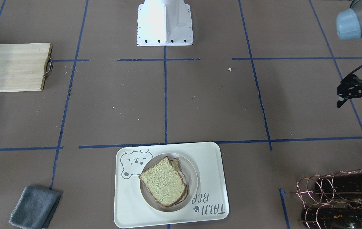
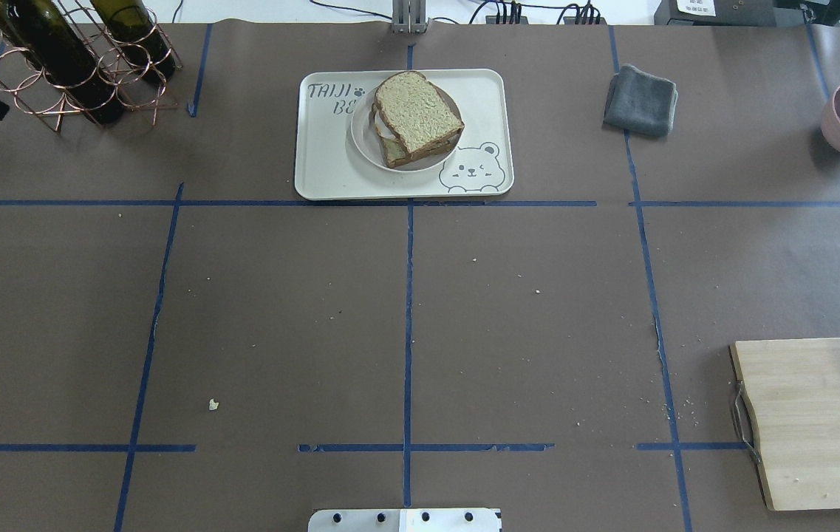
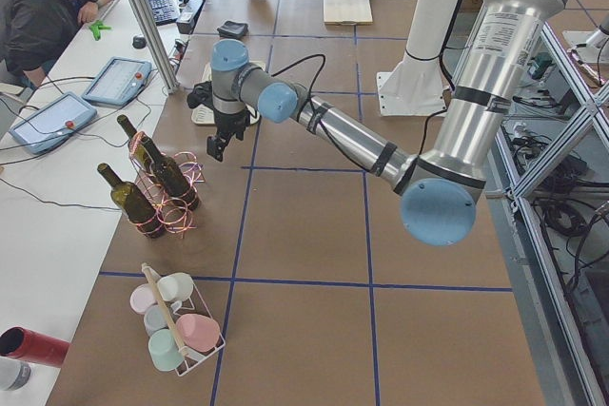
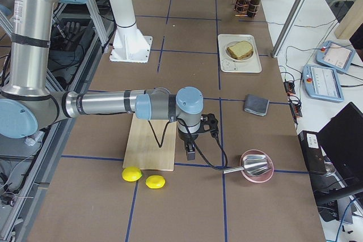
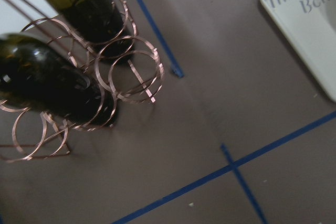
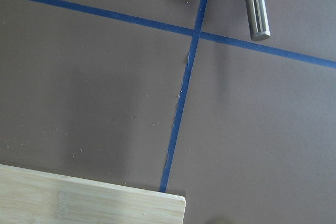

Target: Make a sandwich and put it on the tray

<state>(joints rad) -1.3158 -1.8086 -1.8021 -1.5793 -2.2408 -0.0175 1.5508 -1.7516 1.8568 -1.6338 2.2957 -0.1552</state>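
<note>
We find the sandwich (image 1: 163,181) on a dish (image 1: 194,183) in the tray (image 1: 130,206), mid far edge of the table (image 1: 200,111) (top slice skewed). The left gripper (image 1: 357,109) hangs empty, fingers apart, by the rack (image 1: 337,186) at the far left corner; the right gripper (image 4: 190,151) is open too. We judge placement done: lift both arms straight up, clear of rack and tray.

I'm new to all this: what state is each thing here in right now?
sandwich, stacked, top slice askew, lying on a dish
dish, resting on the tray
left gripper, open, holding nothing
right gripper, open
cloth, folded
bottles, standing upright
</note>
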